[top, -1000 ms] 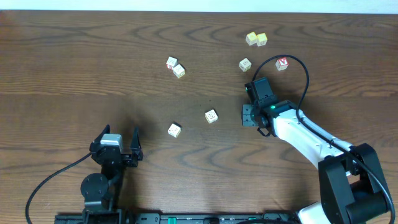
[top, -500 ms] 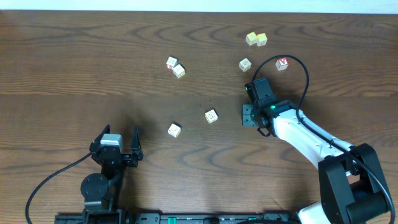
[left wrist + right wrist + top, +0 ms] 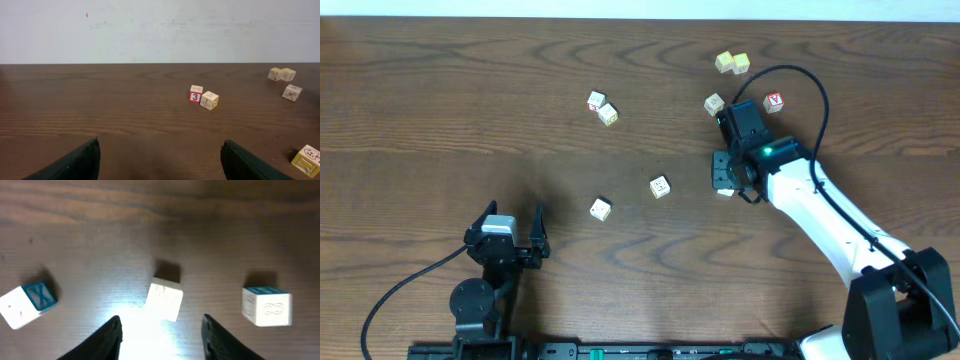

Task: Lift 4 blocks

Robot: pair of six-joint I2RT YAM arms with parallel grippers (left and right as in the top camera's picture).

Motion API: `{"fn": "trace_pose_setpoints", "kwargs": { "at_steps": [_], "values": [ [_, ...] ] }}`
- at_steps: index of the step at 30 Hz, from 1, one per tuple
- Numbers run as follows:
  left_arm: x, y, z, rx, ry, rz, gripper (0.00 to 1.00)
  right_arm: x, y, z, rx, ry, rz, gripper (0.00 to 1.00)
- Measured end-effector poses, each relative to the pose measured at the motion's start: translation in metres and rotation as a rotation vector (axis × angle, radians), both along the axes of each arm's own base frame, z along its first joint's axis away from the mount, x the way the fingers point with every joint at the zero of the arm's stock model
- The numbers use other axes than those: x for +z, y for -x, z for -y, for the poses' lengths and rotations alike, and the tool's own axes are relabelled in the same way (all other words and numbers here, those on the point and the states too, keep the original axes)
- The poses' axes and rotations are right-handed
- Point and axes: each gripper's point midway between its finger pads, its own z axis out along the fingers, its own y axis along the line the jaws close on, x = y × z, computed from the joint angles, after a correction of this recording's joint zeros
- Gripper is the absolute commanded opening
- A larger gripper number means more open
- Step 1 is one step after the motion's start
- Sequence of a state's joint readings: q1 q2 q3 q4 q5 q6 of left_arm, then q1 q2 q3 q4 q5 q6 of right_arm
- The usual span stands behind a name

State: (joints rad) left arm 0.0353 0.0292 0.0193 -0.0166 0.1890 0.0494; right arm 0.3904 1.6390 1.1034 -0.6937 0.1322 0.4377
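Two tools gape empty: left tool (image 3: 510,220) by table (image 3: 420,120) edge, right tool (image 3: 161,330) over a block (image 3: 164,299).

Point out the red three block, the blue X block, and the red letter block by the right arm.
red 3 block (image 3: 195,96): left wrist view, red front face.
blue X block (image 3: 39,295): right wrist view, X face.
red letter block (image 3: 774,101): overhead view, top face.
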Motion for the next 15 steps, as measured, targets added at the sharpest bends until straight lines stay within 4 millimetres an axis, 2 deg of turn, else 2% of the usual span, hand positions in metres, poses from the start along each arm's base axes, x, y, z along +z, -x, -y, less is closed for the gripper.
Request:
{"fn": "trace_pose_setpoints", "kwargs": {
  "at_steps": [5, 7, 15],
  "values": [
    [0.000, 0.000, 0.000, 0.000, 0.000, 0.000, 0.77, -0.038, 0.016, 0.006, -0.107, -0.022, -0.042, 0.53],
    [0.000, 0.000, 0.000, 0.000, 0.000, 0.000, 0.77, -0.048, 0.019, 0.007, -0.133, -0.030, -0.046, 0.52],
    [0.000, 0.000, 0.000, 0.000, 0.000, 0.000, 0.77, -0.046, 0.007, 0.003, -0.145, -0.057, 0.002, 0.52]
  ]
}}
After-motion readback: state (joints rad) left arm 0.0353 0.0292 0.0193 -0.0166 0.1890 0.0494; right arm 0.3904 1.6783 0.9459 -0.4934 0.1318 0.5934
